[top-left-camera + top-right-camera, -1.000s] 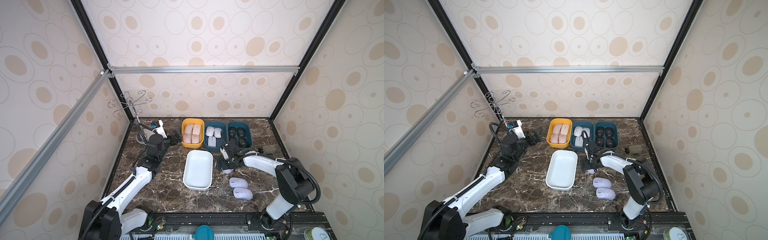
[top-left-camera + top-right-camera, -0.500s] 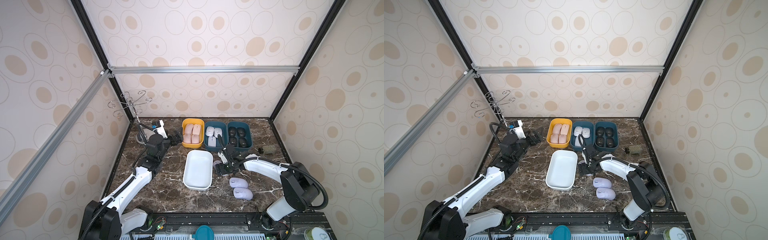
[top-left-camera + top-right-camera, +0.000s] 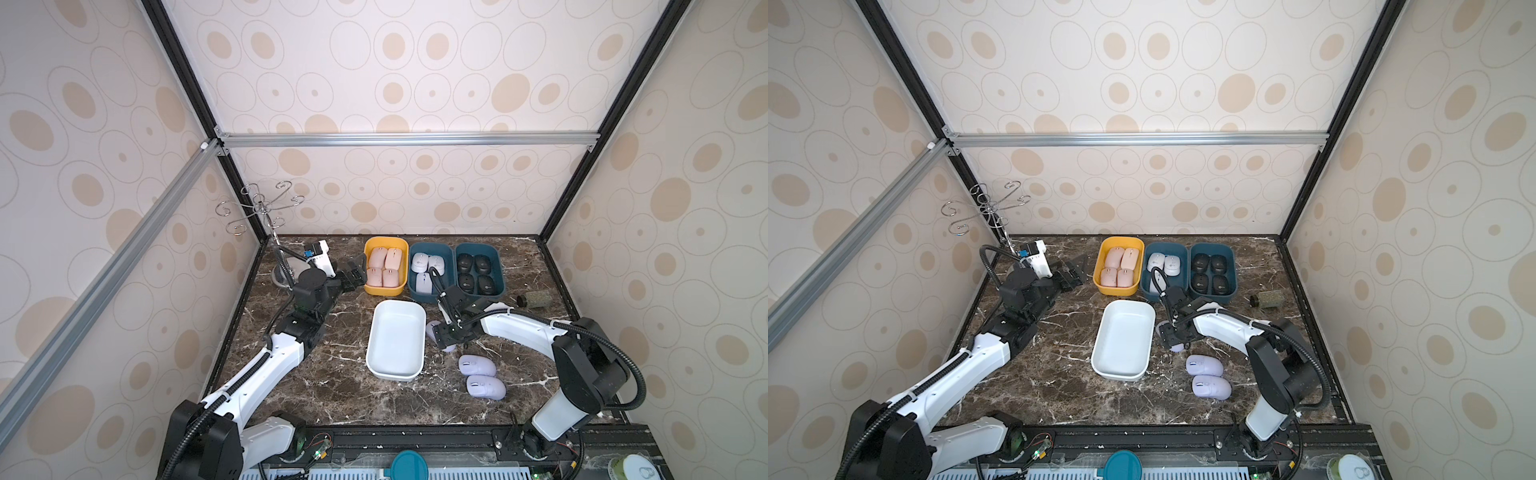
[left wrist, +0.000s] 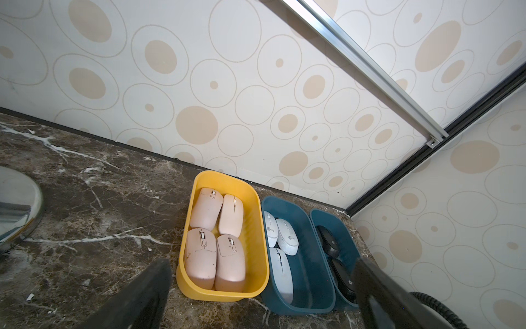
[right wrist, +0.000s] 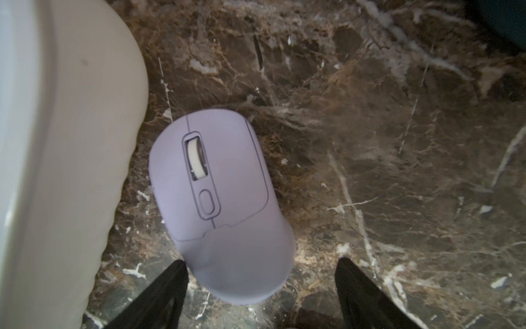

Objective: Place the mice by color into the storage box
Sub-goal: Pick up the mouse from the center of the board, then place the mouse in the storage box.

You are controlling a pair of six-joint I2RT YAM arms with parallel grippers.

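A lavender mouse [image 5: 222,205] lies on the marble beside the empty white storage box [image 3: 395,336]. My right gripper [image 5: 262,263] is low over the mouse's rear and open. One finger is close against the mouse's side and the other stands well apart from it. In both top views the gripper [image 3: 442,336] [image 3: 1173,334] hides most of this mouse. Two more lavender mice [image 3: 477,365] [image 3: 485,386] lie nearer the front. Pink mice [image 3: 384,266] fill the yellow box [image 3: 385,242]. White mice [image 3: 428,264] and black mice [image 3: 473,272] lie in two teal boxes. My left gripper [image 4: 262,263] is open and holds nothing, and it stands beside the yellow box.
A metal hook stand [image 3: 259,205] rises at the back left corner, close behind my left arm. A small green cylinder [image 3: 536,300] lies on its side at the right. The three filled boxes line the back wall.
My right gripper has stayed low over the lavender mouse by the white box, and its jaws have narrowed a little. The left arm has stayed still.
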